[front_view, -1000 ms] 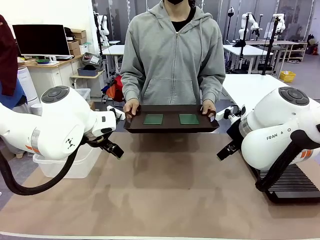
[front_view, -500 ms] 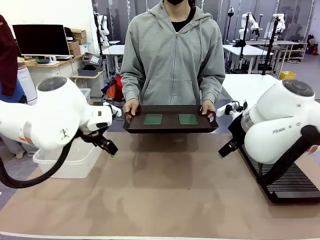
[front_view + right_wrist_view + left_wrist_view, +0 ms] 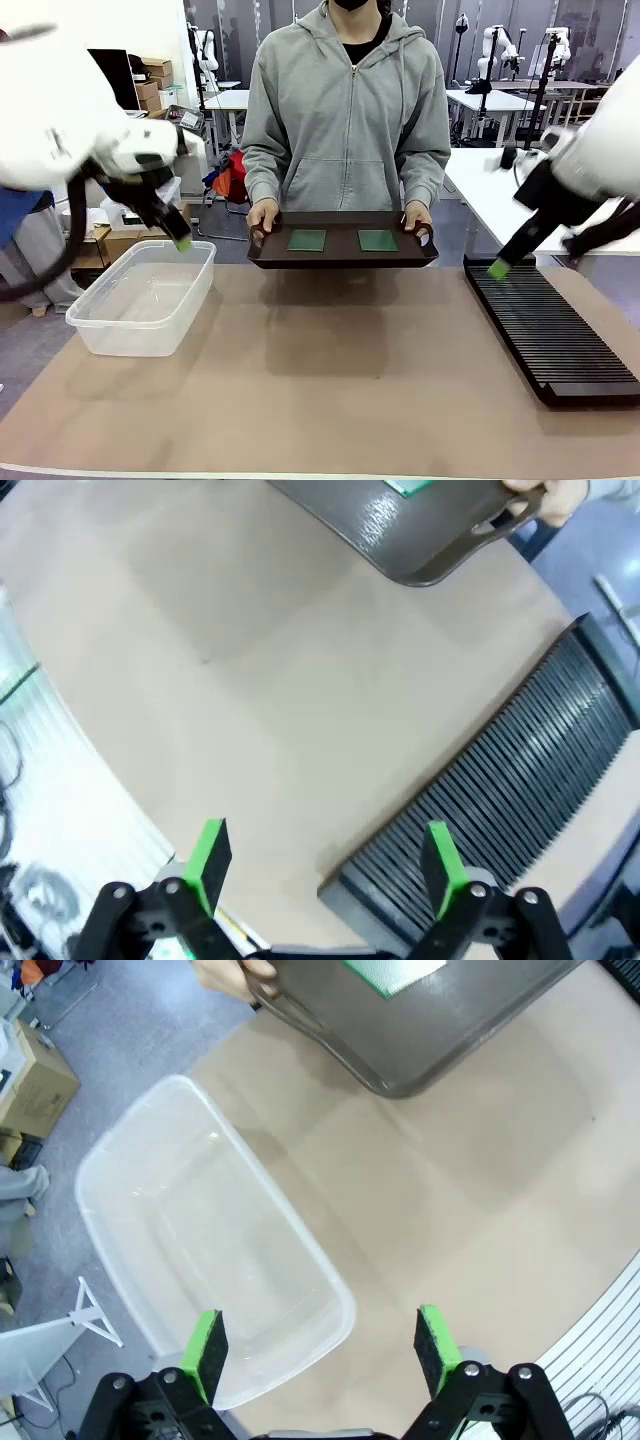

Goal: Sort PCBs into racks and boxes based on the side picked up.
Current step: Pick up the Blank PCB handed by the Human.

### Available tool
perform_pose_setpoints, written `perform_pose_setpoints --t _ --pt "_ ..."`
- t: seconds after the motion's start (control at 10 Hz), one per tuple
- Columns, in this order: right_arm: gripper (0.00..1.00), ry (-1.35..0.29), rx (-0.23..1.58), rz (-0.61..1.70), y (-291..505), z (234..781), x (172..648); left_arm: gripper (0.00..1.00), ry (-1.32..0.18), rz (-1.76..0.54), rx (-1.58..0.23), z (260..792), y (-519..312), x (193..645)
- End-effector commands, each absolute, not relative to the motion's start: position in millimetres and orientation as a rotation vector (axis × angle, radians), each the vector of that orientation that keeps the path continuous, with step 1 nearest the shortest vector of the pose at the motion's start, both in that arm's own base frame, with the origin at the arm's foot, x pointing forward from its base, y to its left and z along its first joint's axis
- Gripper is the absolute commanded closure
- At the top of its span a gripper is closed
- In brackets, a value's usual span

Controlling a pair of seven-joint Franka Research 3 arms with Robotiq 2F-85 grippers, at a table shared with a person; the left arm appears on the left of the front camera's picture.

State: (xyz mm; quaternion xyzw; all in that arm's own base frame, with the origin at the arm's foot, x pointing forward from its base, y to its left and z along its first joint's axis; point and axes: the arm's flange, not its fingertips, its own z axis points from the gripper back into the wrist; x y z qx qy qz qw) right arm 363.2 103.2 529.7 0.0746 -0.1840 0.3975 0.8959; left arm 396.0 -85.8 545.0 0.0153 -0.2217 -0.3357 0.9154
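Note:
Two green PCBs point(image 3: 307, 240) point(image 3: 378, 240) lie side by side on a dark brown handled tray point(image 3: 343, 258), which a person in a grey hoodie holds at the table's far edge. My left gripper point(image 3: 181, 242) hangs open above the far end of the clear tub point(image 3: 145, 298), nothing between its fingers. In the left wrist view my left gripper point(image 3: 322, 1345) looks down on the tub point(image 3: 200, 1230) and the tray's corner point(image 3: 420, 1030). My right gripper point(image 3: 499, 268) is open above the near-left end of the black slotted rack point(image 3: 550, 325). The right wrist view has my right gripper point(image 3: 326, 860) over the rack point(image 3: 500, 790).
The person's hands point(image 3: 262, 212) point(image 3: 417, 214) grip the tray's handles. The brown table mat point(image 3: 340, 370) lies bare between tub and rack. A cardboard box point(image 3: 35, 1075) and floor show beyond the table's left edge.
Both arms have swung up and outward, the left toward the upper left and the right toward the upper right, uncovering the tub and the rack. The tray has stayed put.

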Motion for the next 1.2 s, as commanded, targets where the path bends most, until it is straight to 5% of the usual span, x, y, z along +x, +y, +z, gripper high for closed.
perform_pose_setpoints --t 0.0,0.4,0.5,1.1 --pt "0.0 -0.344 0.18 0.892 90.6 581.7 368.9 0.0 -0.495 -0.768 -0.052 595.3 -62.4 408.7" --pt "0.0 -0.545 0.183 0.89 49.6 673.6 333.0 0.0 -0.704 -0.581 -0.037 685.2 -21.3 391.9" --pt "0.0 -0.412 0.171 0.912 68.9 654.3 342.0 0.0 -0.645 -0.685 -0.064 677.7 -30.4 396.4" --pt "0.0 -0.4 0.162 0.905 71.1 651.9 342.7 0.0 -0.624 -0.654 -0.06 688.0 -27.0 398.2"
